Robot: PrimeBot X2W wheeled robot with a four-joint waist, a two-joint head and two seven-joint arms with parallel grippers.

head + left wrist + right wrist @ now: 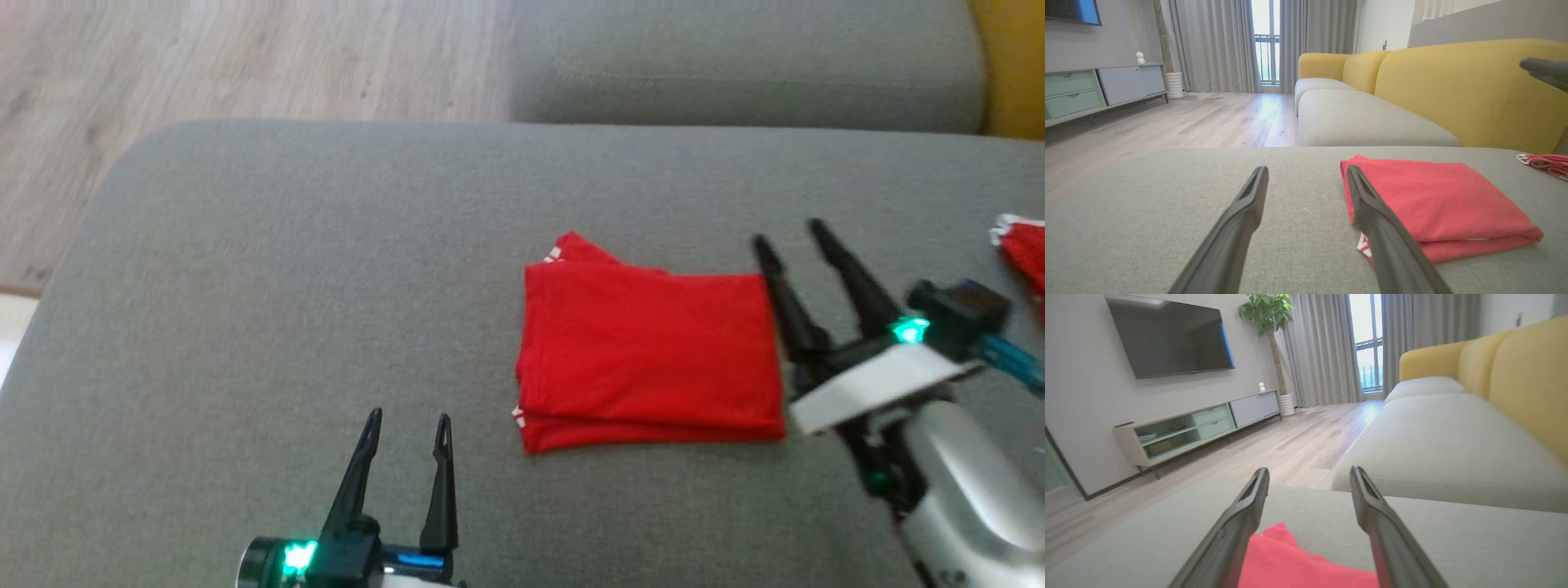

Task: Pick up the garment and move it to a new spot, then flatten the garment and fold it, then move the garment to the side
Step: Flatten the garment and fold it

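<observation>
Folded red garment (649,355) at frame centre-right, flat on the grey cushion (245,286). Right gripper (789,233), spread and empty, flanks its right edge; left gripper (408,416), equally spread and empty, lies lower left. Second red cloth (1024,249) at right border.

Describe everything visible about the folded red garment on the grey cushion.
The red garment is folded into a neat, flat rectangle of several layers, soft-looking fabric, with white trim peeking out at its left corners. It lies on the grey cushion, nothing on top. The open right gripper is at its right edge; contact cannot be told. The open left gripper stands apart from it.
</observation>
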